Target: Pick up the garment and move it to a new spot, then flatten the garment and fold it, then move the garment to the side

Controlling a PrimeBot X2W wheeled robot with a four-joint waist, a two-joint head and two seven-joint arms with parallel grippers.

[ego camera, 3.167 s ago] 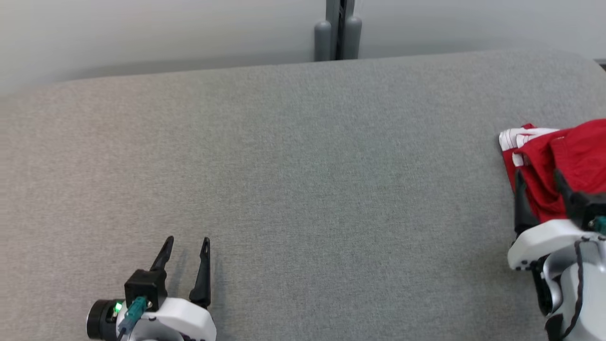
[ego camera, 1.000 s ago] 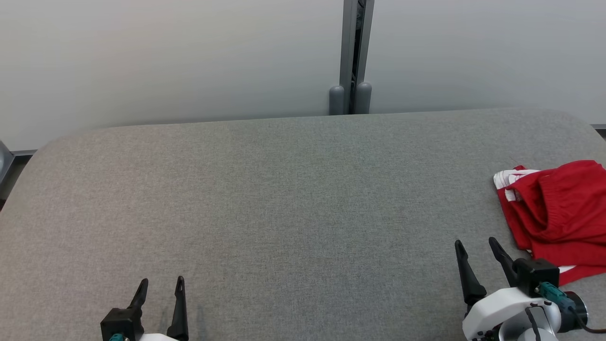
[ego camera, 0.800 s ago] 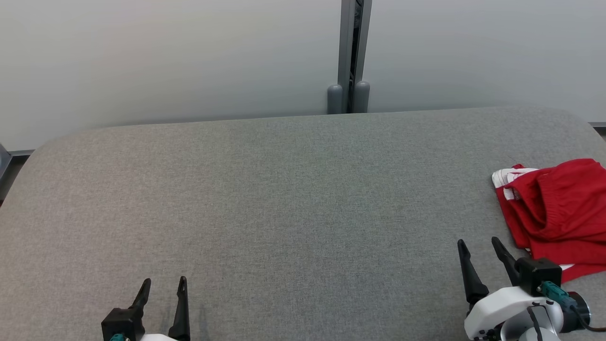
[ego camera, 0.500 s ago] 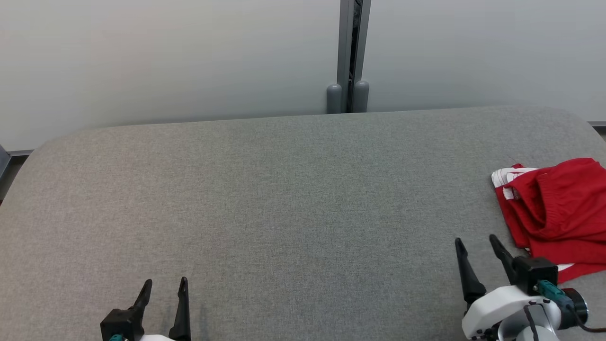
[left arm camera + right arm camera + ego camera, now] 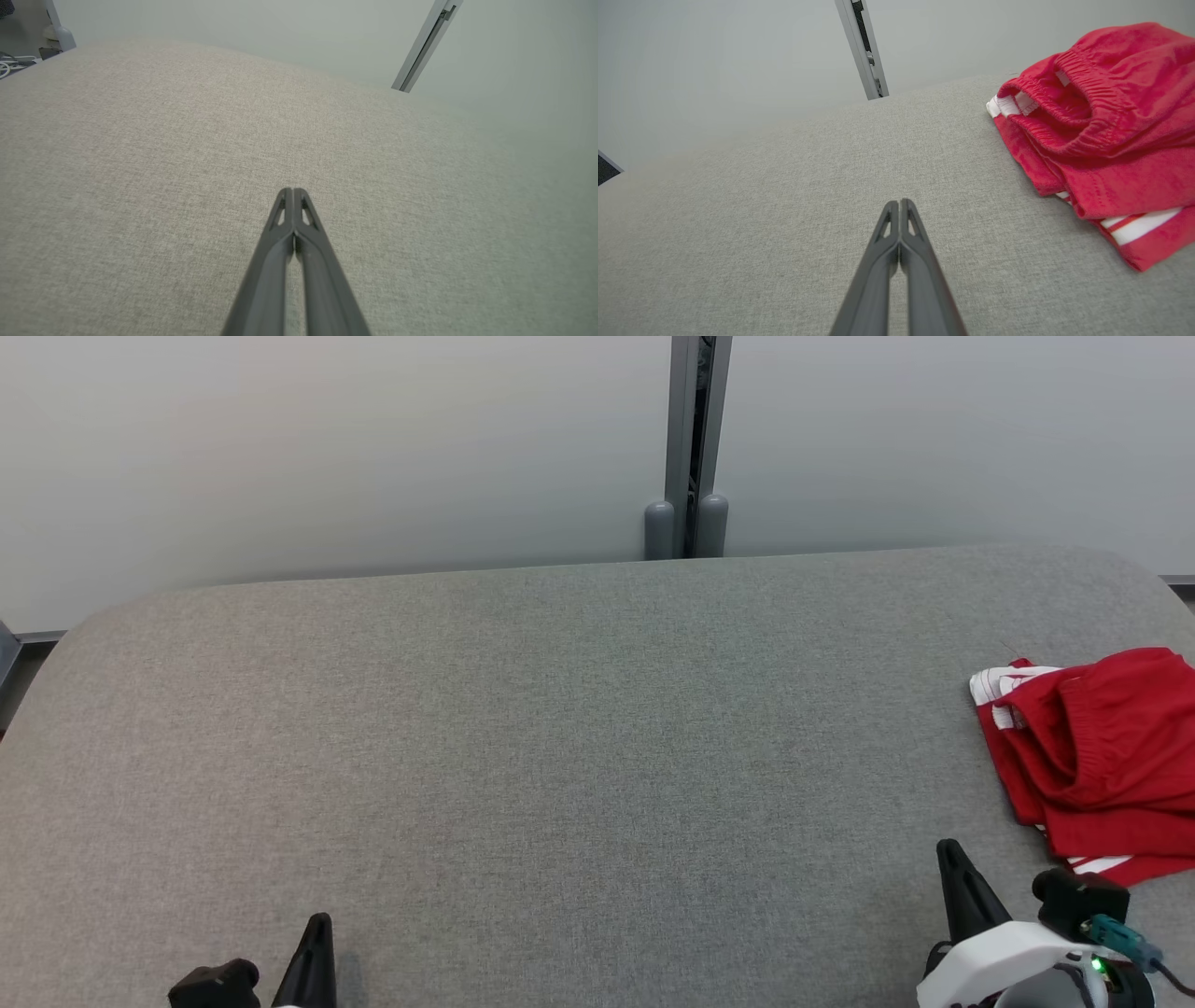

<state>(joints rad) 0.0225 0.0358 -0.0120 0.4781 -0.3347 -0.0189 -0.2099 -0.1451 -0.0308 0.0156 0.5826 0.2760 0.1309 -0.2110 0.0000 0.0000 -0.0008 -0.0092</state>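
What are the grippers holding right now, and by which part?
Nothing. The left gripper and the right gripper are both shut with nothing between them; the red garment lies loose, touching neither.

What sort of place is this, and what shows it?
Probably a robot test room: a grey fabric-covered table, plain pale wall panels, and a folded red garment at the table's side.

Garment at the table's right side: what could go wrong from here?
The folded red garment lies loosely, waistband gaping, so the fold may slump open. It sits near the right end of the table, running out of the head view; a nudge might push it off. The right gripper, fingers shut, is close beside it and could snag it.
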